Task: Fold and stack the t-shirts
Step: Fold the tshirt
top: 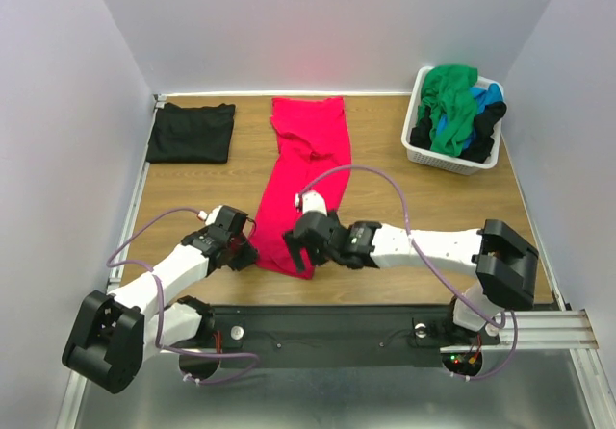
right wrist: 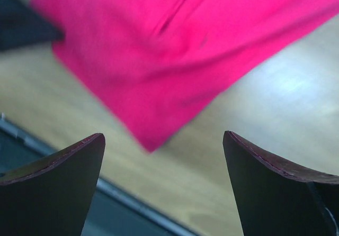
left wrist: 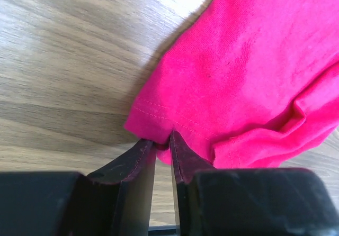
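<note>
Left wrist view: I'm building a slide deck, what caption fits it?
Left pincer shut on the hemmed corner of the pinkish-red t-shirt, which lies on the wooden table.

The left arm [top: 164,275] and right arm [top: 433,248] are both white shells with chunky black joint housings. Biggest black blocks sit around 7 o'clock [top: 101,338] and 4 o'clock [top: 507,261] in the top view. A thin lilac cable [top: 361,167] loops off each one. The left pincer [left wrist: 163,141] and right pincer [right wrist: 163,134] have dark fingers with reddish-brown edges.
</note>
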Action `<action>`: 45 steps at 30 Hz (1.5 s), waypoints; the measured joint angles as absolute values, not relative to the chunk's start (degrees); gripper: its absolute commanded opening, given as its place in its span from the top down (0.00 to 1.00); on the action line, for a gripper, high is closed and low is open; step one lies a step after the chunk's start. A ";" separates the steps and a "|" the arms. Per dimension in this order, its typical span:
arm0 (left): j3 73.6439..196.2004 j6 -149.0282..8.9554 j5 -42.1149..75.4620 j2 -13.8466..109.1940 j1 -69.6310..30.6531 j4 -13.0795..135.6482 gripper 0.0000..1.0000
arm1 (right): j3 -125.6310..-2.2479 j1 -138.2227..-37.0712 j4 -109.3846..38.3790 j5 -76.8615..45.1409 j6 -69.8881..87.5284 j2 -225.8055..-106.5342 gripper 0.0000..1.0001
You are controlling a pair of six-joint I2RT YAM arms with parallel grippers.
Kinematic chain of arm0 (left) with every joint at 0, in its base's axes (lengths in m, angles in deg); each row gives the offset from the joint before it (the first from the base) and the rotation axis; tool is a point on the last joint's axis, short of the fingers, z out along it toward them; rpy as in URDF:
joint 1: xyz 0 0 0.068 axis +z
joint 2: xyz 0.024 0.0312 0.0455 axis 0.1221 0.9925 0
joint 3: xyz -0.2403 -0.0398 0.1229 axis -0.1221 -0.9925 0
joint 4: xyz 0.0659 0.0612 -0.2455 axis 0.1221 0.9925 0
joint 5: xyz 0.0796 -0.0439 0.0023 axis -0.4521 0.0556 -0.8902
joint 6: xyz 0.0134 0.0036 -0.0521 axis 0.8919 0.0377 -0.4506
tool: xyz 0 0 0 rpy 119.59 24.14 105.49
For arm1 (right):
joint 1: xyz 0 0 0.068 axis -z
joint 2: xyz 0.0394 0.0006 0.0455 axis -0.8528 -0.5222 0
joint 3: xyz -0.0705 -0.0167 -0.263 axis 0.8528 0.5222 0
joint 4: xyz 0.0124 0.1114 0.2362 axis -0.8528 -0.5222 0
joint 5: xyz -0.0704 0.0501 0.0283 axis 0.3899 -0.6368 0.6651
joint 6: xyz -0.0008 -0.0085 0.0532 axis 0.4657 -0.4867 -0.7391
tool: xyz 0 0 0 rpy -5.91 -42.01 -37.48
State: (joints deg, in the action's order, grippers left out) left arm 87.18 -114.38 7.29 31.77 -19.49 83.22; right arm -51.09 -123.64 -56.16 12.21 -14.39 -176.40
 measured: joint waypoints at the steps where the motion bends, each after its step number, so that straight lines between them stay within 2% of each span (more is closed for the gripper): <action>1: 87.13 -114.31 7.31 31.79 -19.51 83.07 0.84 | -50.02 -124.89 -56.71 12.16 -16.22 -176.37 0.04; 3: 87.05 -114.12 7.44 31.90 -19.51 82.68 0.98 | -48.20 -127.86 -57.04 11.81 -19.50 -176.66 0.06; 4: 86.98 -114.05 7.75 32.01 -19.51 82.39 1.00 | -47.68 -129.15 -57.08 11.70 -21.66 -176.96 0.07; 7: 86.81 -114.01 7.99 32.04 -19.51 81.85 1.00 | -47.40 -130.68 -56.99 11.68 -25.82 -178.21 0.11; 10: 86.59 -114.01 8.62 31.90 -19.51 81.28 1.00 | -47.40 -130.88 -56.91 12.47 -29.10 -179.67 0.21; 11: 86.33 -114.03 8.93 31.73 -19.51 80.95 1.00 | -47.40 -130.88 -56.73 12.82 -29.86 -180.11 0.30; 12: 86.06 -114.07 9.14 31.45 -19.51 80.73 1.00 | -47.40 -130.88 -56.67 12.91 -30.12 -180.44 0.33; 17: 84.82 -114.60 9.84 29.65 -19.49 80.27 1.00 | -47.40 -130.88 -55.94 13.08 -31.96 -183.43 0.34; 18: 84.71 -114.73 9.91 29.35 -19.49 80.34 1.00 | -47.40 -130.88 -55.90 12.93 -32.26 -184.02 0.37; 19: 84.56 -114.88 9.95 28.98 -19.51 80.32 1.00 | -47.37 -130.88 -55.90 12.82 -32.66 -184.35 0.42; 20: 84.49 -114.97 9.93 28.76 -19.51 80.34 1.00 | -47.18 -130.88 -55.88 12.73 -33.14 -184.51 0.55; 23: 83.92 -115.36 9.95 27.60 -19.51 80.36 1.00 | -45.58 -130.88 -54.70 12.84 -34.32 -183.98 0.78; 25: 83.66 -115.58 10.02 26.94 -19.51 80.40 1.00 | -43.29 -130.81 -53.89 13.04 -35.72 -182.36 0.82; 27: 83.44 -115.80 10.19 26.35 -19.51 80.34 1.00 | -41.58 -130.66 -53.80 12.88 -36.99 -180.94 0.90; 29: 83.18 -116.04 10.37 25.81 -19.51 80.36 1.00 | -40.86 -130.66 -53.74 12.77 -37.55 -180.37 0.92; 30: 83.03 -116.10 10.39 25.68 -19.51 80.36 1.00 | -40.86 -130.64 -53.72 12.75 -37.60 -180.37 1.00; 37: 81.36 -117.22 13.25 23.66 -19.53 80.40 1.00 | -40.07 -130.77 -53.39 10.65 -37.95 -179.70 1.00; 45: 78.39 -122.64 17.49 8.95 -21.85 87.88 1.00 | -34.22 -131.80 -54.24 1.10 -36.79 -172.37 1.00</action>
State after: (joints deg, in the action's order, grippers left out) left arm 78.39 -122.64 17.49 8.95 -21.85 87.88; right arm -34.22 -131.80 -54.24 1.10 -36.79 -172.37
